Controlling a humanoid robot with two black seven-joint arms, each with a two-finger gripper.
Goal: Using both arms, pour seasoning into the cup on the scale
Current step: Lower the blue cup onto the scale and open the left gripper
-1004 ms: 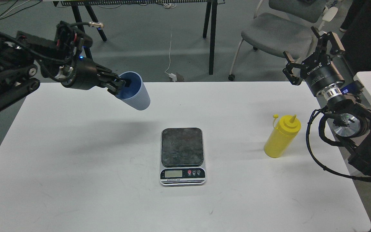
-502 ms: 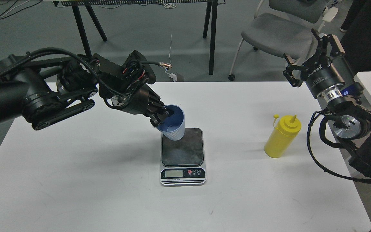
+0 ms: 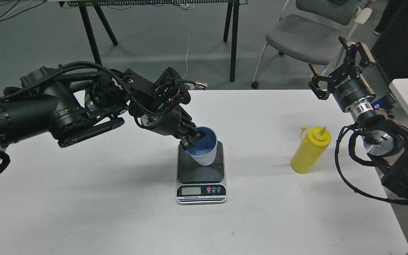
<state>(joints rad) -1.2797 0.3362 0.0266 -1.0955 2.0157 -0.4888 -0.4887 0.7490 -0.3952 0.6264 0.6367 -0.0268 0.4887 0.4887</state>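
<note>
The left gripper (image 3: pixel 192 136), pinching the cup (image 3: pixel 203 148) by its rim, has carried it from ten o'clock to above the scale (image 3: pixel 200 166) (cup tilted, not yet released), while the right gripper (image 3: pixel 338 71) stays spread, well above the seasoning (image 3: pixel 310 150) at three o'clock

Head view: high, forward-down over table (image 3: pixel 83 198).

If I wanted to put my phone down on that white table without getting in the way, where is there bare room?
The table is bare along its whole near edge, in front of the scale, and between the scale and the yellow squeeze bottle. It is crowded over the scale, where the left gripper holds the blue cup, and behind it under that arm.
</note>
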